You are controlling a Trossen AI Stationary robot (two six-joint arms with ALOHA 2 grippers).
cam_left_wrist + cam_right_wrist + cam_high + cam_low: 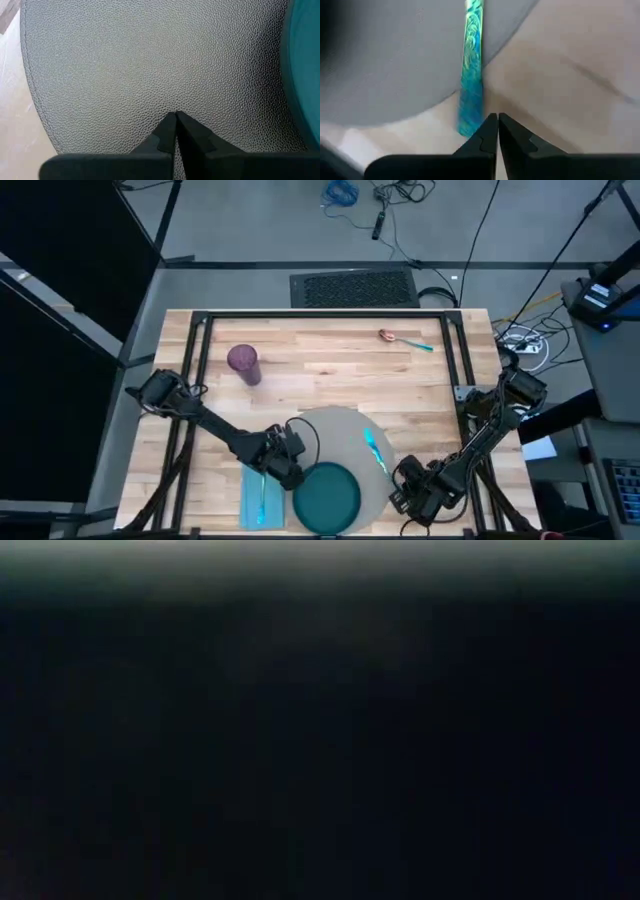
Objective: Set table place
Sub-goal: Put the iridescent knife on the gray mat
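Resting closed-tipped on the grey placemat (150, 65) beside the teal plate (327, 497), the left pincer (176, 116) seems to steady it; the right pincer (497, 117), also closed, empty, sits by the iridescent utensil (471, 70) at the placemat's edge.

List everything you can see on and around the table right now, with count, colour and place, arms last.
table: one, light wood with black frame, centre of the high view.
placemat: one, grey, round, near edge of the table, middle.
plate: one, dark teal, on the near part of the placemat.
napkin: one, light blue, left of the plate, a teal utensil lying on it.
utensil: one, teal handle, lying across the placemat's right edge.
cup: one, purple, far left of the table.
spoon: one, copper bowl, teal handle, far right.
left gripper: shut, over the placemat's left edge.
right gripper: shut, by the near end of the teal-handled utensil.
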